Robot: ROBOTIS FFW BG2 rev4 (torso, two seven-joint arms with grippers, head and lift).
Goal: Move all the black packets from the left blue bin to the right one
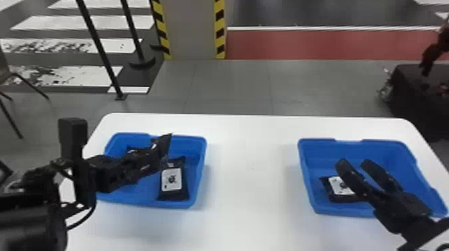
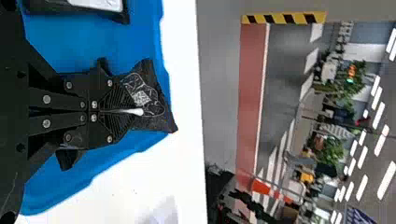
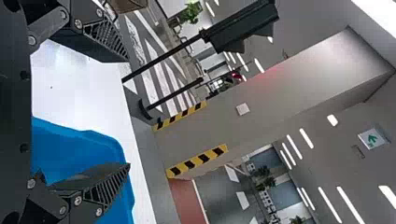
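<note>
My left gripper (image 1: 164, 156) is closed tight on a black packet (image 1: 163, 143), and the head view gives me that packet's free end poking up above the left blue bin (image 1: 197, 167). In the left wrist view I get the grip itself: both fingertips pinching the packet, a thin white sliver along the seam between them, and clear film with a pale square code on the part beyond.

My right gripper (image 1: 354, 163) hangs over the right blue bin (image 1: 350, 152). Its wrist view shows me the fingers spread wide, with nothing held between them.

Further out, the head view has a white-labelled packet (image 1: 172, 180) lying in the left bin, to the right of my left arm, and part of another packet (image 1: 133, 150) toward the far side, partly behind that arm. One labelled packet (image 1: 340, 187) lies in the right bin; a right finger overlaps it from up there, and I can't tell whether they touch. Both bins sit on a white table (image 1: 250, 193), with a stripe-edged column (image 1: 192, 30) beyond.
</note>
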